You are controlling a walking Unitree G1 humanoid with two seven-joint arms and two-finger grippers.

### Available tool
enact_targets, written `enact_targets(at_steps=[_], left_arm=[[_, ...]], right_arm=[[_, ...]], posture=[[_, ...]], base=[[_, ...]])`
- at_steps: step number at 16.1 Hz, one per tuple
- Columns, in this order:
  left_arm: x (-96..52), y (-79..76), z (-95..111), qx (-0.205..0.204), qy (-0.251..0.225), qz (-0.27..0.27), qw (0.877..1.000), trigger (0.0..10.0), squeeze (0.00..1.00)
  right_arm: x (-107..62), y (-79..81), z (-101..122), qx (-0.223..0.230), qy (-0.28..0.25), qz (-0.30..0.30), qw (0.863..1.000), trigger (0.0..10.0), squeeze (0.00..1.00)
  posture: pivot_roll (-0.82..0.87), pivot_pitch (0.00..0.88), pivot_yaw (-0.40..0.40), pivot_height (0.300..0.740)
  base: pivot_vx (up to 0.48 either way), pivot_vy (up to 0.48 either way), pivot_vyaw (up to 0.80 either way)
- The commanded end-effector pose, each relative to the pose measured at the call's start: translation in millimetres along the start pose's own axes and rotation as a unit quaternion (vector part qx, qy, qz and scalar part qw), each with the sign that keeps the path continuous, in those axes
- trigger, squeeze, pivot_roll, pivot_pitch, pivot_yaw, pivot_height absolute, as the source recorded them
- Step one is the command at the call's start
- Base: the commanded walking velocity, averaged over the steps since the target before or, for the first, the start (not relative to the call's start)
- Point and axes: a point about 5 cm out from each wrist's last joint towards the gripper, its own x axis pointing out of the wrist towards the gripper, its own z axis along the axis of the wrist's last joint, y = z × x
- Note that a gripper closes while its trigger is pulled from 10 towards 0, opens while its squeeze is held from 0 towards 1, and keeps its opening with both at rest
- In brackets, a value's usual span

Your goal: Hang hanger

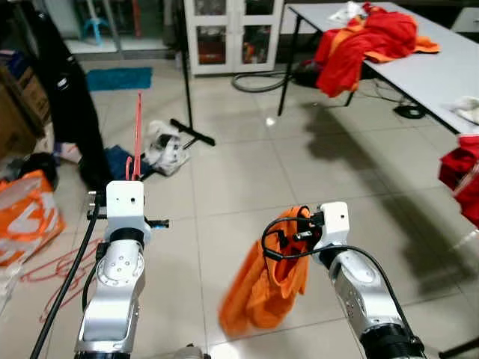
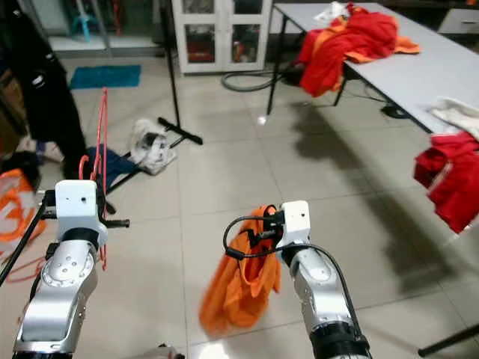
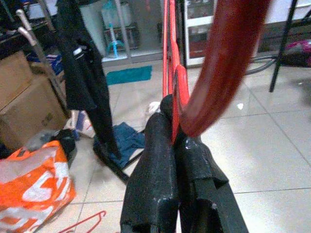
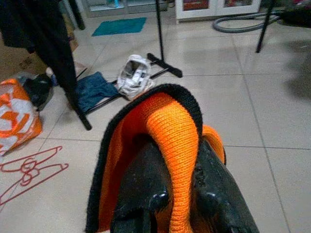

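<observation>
Your left gripper (image 3: 177,145) has its jaws clamped on a thin red plastic hanger (image 1: 137,134) rising toward twelve o'clock, while your right gripper (image 4: 177,170) pinches an orange knitted garment (image 1: 266,288) hanging toward six o'clock.

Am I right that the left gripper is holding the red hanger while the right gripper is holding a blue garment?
Not quite: the garment is orange, not blue, as the right wrist view shows, with the right gripper closed on its knitted edge. The rest stands: the left gripper is shut on the red hanger.
</observation>
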Motion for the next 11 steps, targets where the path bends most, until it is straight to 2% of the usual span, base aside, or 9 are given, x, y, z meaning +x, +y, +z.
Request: enact_targets(at_steps=[1,5,11], left_arm=[[-0.9,-6.0,1.0,0.005,-0.007,-0.015,1.0,10.0,0.0],[-5.1,-6.8,-0.6,0.005,-0.005,-0.015,1.0,10.0,0.0],[-5.1,-6.8,-0.6,0.005,-0.005,-0.015,1.0,10.0,0.0]], right_arm=[[2.6,-2.0,15.7,-0.011,-0.034,0.003,0.999,0.0,0.0],[-0.3,0.9,15.0,-0.019,-0.033,0.026,0.999,0.0,0.04],[-0.3,0.9,15.0,-0.019,-0.033,0.026,0.999,0.0,0.04]], posture=[[0.05,0.0,-0.019,0.74],[0.06,0.0,-0.032,0.74],[0.06,0.0,-0.032,0.74]], base=[[0.0,0.0,0.59],[0.0,0.0,0.56],[0.0,0.0,0.52]])
